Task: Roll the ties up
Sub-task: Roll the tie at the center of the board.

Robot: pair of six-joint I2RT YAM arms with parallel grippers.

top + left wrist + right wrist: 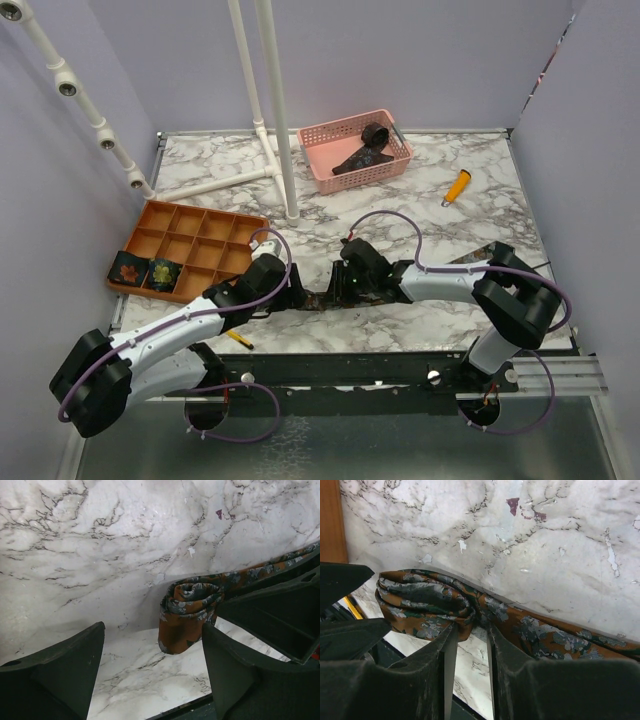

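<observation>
Both arms reach low and inward from the near edge, forearms nearly level, wrists almost meeting at mid-table; the left gripper (296, 296) holds its 2 fingers (75, 665) spread wide apart; the right gripper (338, 290) has its 2 fingers (445, 652) set narrow, tips pinching the tie (535, 630).

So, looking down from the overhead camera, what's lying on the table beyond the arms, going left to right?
Orange compartment tray → white pipe stand → pink basket → orange-handled tool.
</observation>
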